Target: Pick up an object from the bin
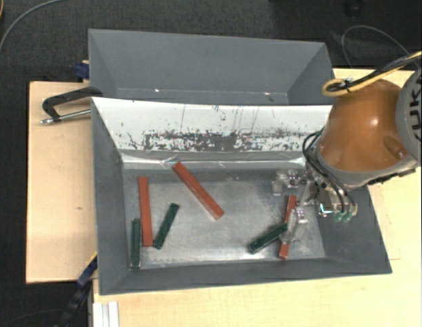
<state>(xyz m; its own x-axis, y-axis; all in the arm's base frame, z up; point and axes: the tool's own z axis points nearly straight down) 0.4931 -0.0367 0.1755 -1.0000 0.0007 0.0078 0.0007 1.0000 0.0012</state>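
Note:
My gripper hangs low at the bin's right side, under the orange cover. It is right over a red-brown stick that lies near the right wall, running from the gripper down to the front. A dark green stick lies slanted just left of that one, its right end touching it below the gripper. The fingers blend with the red-brown stick, so their spread is unclear.
A longer red-brown stick lies slanted in the middle of the floor. At the left lie another red-brown stick and two dark green ones. The arm covers the bin's right rim.

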